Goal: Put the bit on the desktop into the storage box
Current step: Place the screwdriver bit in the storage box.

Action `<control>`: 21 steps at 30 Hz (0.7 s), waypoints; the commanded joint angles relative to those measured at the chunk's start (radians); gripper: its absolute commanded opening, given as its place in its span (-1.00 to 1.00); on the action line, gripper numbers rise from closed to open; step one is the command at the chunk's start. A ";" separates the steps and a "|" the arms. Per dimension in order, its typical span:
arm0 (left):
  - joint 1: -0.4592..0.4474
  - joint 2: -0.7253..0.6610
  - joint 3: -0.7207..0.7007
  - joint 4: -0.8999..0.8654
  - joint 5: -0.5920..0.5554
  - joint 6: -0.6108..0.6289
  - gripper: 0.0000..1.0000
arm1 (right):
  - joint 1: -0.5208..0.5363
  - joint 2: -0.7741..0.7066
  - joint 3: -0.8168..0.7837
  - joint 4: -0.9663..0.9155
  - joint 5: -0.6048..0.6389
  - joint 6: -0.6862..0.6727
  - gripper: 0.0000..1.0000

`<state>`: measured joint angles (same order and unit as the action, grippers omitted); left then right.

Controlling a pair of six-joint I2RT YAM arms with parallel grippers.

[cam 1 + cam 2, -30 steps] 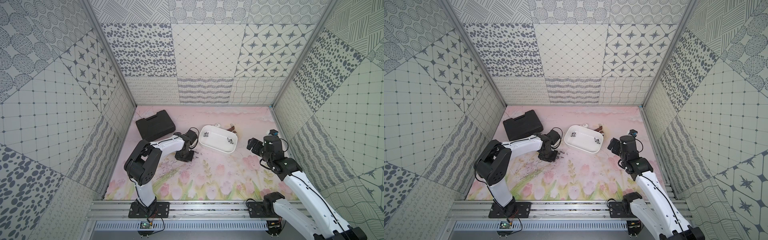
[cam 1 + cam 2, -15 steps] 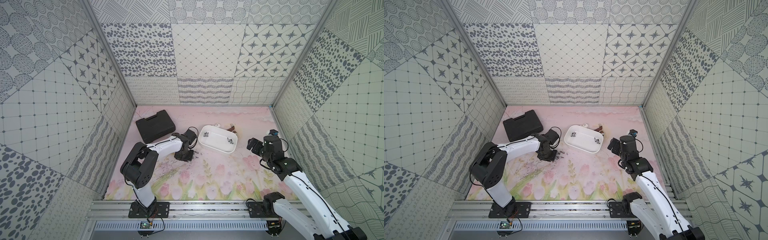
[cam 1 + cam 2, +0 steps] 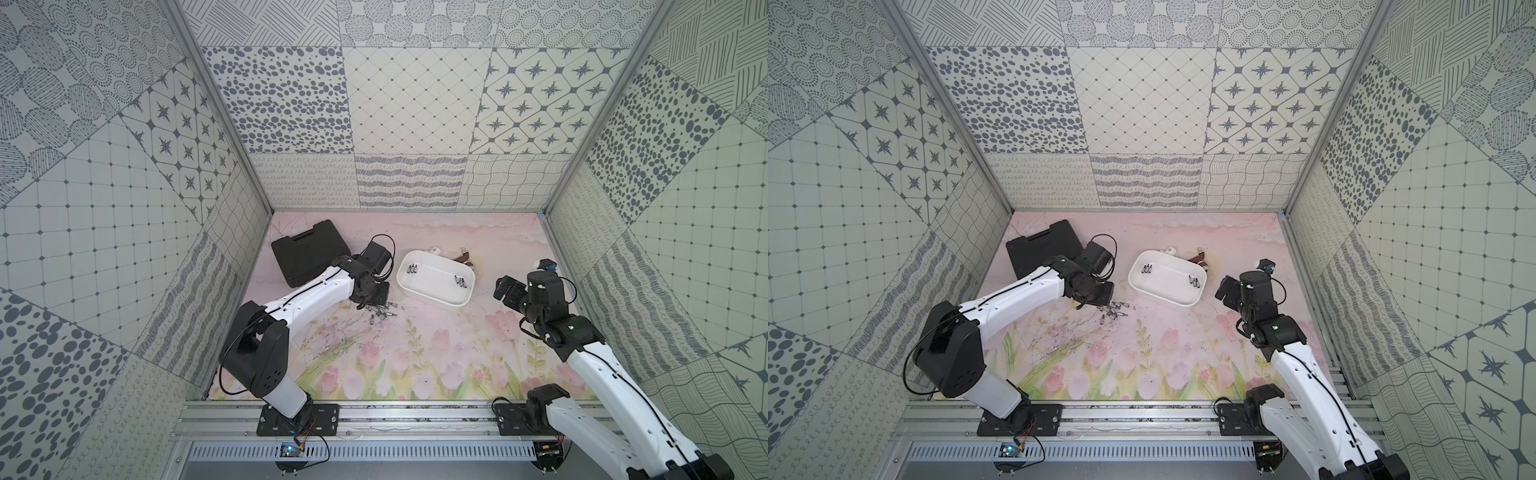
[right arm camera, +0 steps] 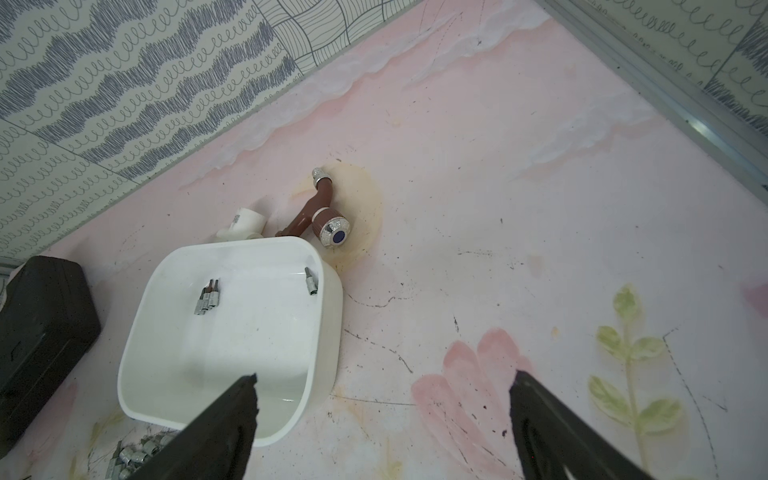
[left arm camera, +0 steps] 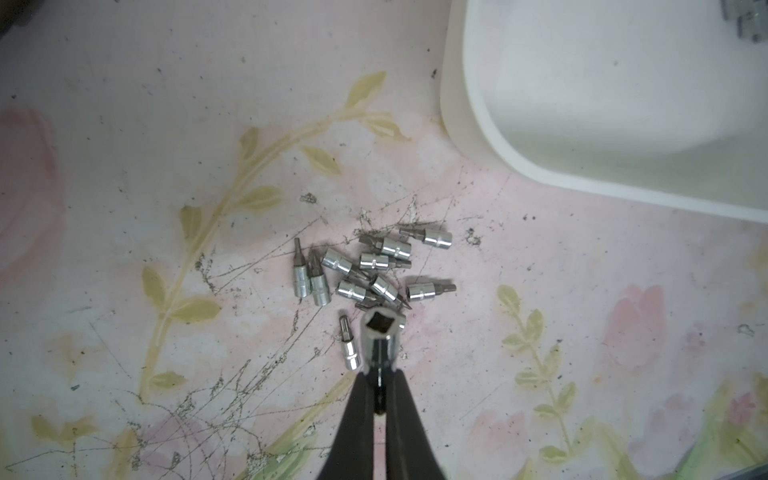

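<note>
Several small silver bits point(image 5: 374, 270) lie in a loose pile on the scratched pink desktop point(image 5: 582, 291), just beside the white storage box point(image 5: 469, 124). My left gripper point(image 5: 380, 370) is shut on one bit point(image 5: 382, 334) at the pile's edge, its square socket end facing the camera. In both top views the left gripper point(image 3: 371, 296) point(image 3: 1096, 295) sits over the pile point(image 3: 380, 311). A few bits point(image 4: 206, 297) lie inside the storage box point(image 4: 324, 324). My right gripper point(image 4: 384, 378) hangs open and empty, to the right of the box point(image 3: 434, 297).
A black tool case point(image 3: 309, 251) lies at the back left, behind my left wrist. A brown tap point(image 4: 322, 212) and a white pipe fitting point(image 4: 245, 222) rest just behind the box. Patterned walls enclose the desktop on three sides.
The left arm's lower link has swung a little to the left while its gripper stays shut at the pile. The right arm has not moved.
</note>
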<state>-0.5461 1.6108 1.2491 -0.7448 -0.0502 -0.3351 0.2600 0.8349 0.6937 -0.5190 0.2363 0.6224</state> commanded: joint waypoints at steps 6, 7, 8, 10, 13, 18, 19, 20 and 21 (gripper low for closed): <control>-0.050 0.062 0.201 -0.038 0.006 0.042 -0.92 | -0.005 -0.019 -0.012 0.031 0.011 0.012 0.94; -0.057 0.079 0.225 -0.038 0.003 0.046 -0.92 | -0.005 -0.020 -0.013 0.031 0.011 0.012 0.94; -0.064 0.096 0.249 -0.038 0.000 0.050 -0.92 | -0.005 -0.020 -0.016 0.031 0.011 0.013 0.94; -0.074 0.129 0.292 -0.038 0.000 0.056 -0.92 | -0.005 -0.022 -0.019 0.031 0.011 0.012 0.93; -0.087 0.181 0.361 -0.037 -0.001 0.060 -0.93 | -0.005 -0.023 -0.020 0.031 0.008 0.012 0.94; -0.101 0.275 0.464 -0.033 -0.006 0.071 -0.93 | -0.005 -0.019 -0.025 0.032 0.001 0.018 0.93; -0.104 0.297 0.486 -0.034 -0.006 0.074 -0.93 | -0.005 -0.017 -0.026 0.033 0.002 0.020 0.94; -0.105 0.321 0.509 -0.041 -0.007 0.076 -0.93 | -0.005 -0.016 -0.028 0.034 0.000 0.023 0.93; -0.107 0.340 0.525 -0.045 -0.010 0.078 -0.93 | -0.005 -0.016 -0.030 0.034 -0.001 0.024 0.94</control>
<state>-0.6418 1.8797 1.6947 -0.7525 -0.0563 -0.2920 0.2592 0.8249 0.6811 -0.5186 0.2356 0.6296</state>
